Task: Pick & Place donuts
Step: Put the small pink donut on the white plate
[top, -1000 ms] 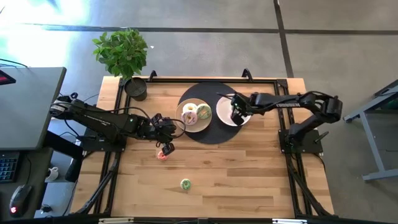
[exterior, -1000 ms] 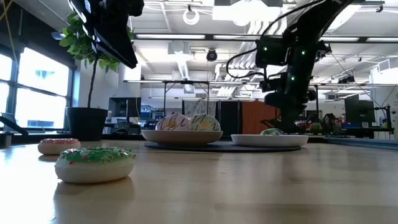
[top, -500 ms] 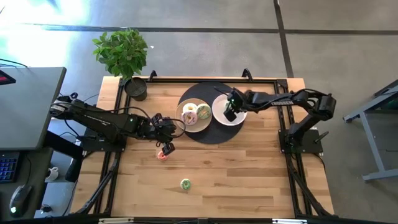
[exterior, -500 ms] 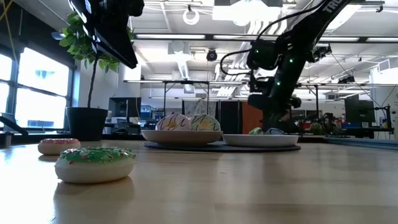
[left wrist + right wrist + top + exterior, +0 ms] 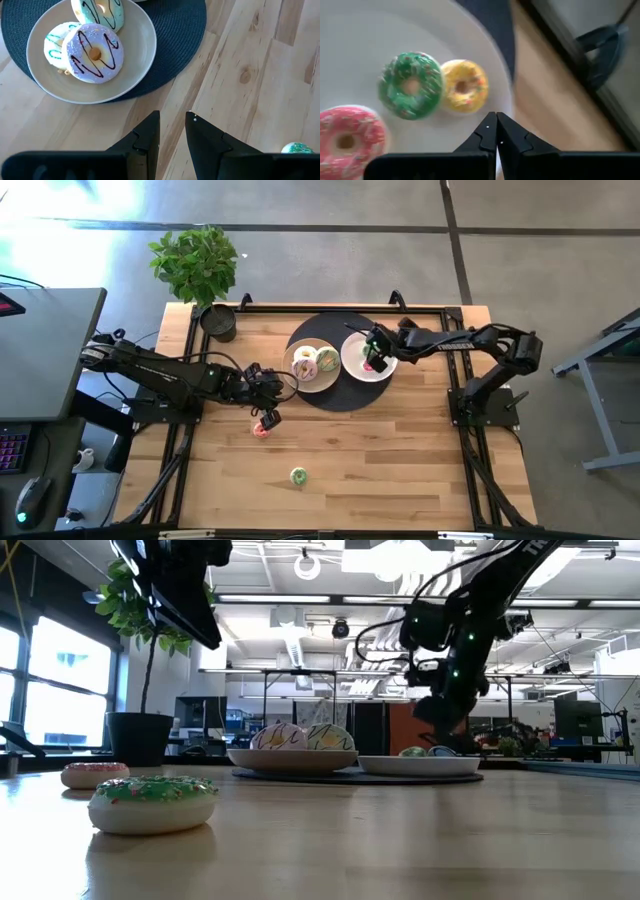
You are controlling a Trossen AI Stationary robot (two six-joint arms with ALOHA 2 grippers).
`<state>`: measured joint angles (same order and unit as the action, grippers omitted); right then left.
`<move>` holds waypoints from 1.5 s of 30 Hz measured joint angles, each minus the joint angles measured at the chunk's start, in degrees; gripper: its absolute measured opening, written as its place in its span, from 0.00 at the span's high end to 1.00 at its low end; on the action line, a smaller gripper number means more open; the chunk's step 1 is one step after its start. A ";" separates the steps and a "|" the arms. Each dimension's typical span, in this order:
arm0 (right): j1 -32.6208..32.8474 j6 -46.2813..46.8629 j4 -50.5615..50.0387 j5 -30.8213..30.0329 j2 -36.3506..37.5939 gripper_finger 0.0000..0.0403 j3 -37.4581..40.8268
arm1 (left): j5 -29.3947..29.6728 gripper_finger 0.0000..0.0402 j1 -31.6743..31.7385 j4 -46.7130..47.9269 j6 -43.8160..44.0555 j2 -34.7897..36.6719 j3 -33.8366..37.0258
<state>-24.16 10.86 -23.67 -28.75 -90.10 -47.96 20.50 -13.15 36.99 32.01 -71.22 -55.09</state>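
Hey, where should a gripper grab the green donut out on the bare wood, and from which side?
Come straight down on the green donut and pinch across its ring, fingers on opposite outer edges. It lies flat on the table, alone, with nothing beside it, so any finger direction should work. The low, rounded sides suggest gripping near the base.

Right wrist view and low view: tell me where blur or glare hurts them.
Right wrist view: the white plate and wood beyond are smeared, while the green donut and yellow donut are soft but readable. Low view: bright windows and ceiling lights leave the arms as dark shapes, and the green-sprinkled donut stays sharp.
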 joint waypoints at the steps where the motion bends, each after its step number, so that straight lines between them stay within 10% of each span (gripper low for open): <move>1: 0.40 -0.62 0.07 -1.35 0.40 1.00 0.01 | -0.03 0.78 0.00 -0.01 0.00 0.00 0.00; 5: 1.81 -0.94 0.72 1.75 3.49 1.00 0.00 | -0.36 0.78 0.00 -0.08 0.01 0.00 0.00; 16: 13.23 -1.07 8.83 34.90 10.30 0.97 0.00 | -14.74 0.78 -0.02 6.83 0.13 -0.60 -0.02; 26: 24.88 -14.15 21.67 25.58 9.07 0.86 0.00 | -21.75 0.78 -0.90 7.12 4.30 -9.18 -0.04; 45: 27.58 -13.69 22.24 21.92 9.07 0.61 0.02 | -25.17 0.78 -0.74 8.50 13.22 -19.45 0.00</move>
<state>3.42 -2.83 -1.43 -6.83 -81.03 -47.94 -4.66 -13.89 45.49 45.24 -90.67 -55.09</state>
